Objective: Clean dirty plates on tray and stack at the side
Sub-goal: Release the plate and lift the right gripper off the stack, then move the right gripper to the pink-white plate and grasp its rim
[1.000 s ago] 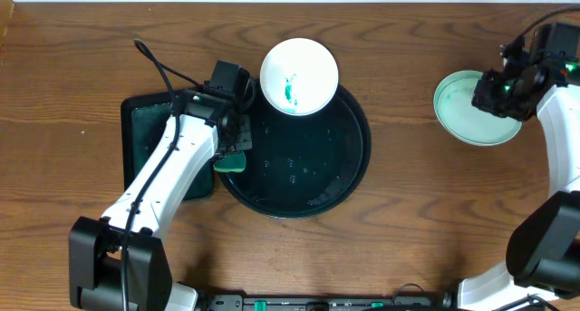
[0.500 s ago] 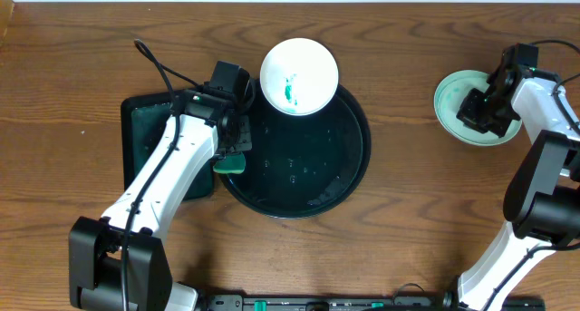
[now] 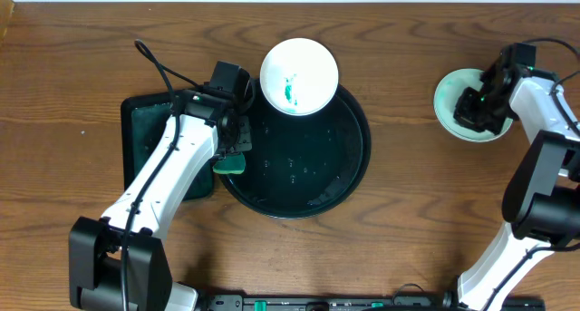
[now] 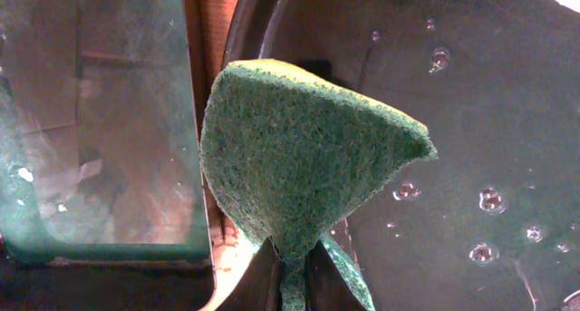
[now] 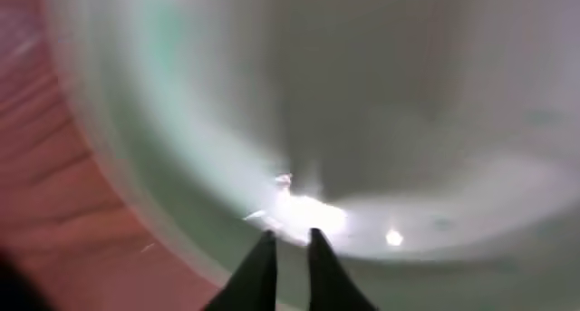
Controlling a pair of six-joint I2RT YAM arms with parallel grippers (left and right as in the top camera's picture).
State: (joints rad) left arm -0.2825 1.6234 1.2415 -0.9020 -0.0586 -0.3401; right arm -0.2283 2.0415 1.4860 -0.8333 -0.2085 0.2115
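A white plate (image 3: 313,66) with a teal smear rests on the far rim of the round black tray (image 3: 353,166). My left gripper (image 3: 237,148) is shut on a green sponge (image 3: 230,162) at the tray's left edge. In the left wrist view the sponge (image 4: 299,157) hangs from the jaws (image 4: 290,257) over the wet tray (image 4: 471,121). A mint-green plate (image 3: 449,98) lies on the table at the right. My right gripper (image 3: 471,110) is over it. In the blurred right wrist view its fingers (image 5: 290,237) are nearly together just above the plate (image 5: 181,121), with nothing seen between them.
A smaller rectangular black tray (image 3: 145,139) with greenish liquid lies left of the round tray and shows in the left wrist view (image 4: 91,121). Water drops dot the round tray. My left arm's cable loops over the table behind it.
My right gripper has moved left and down across the mint-green plate, from its right side to its middle. The left arm, sponge and white plate have not moved.
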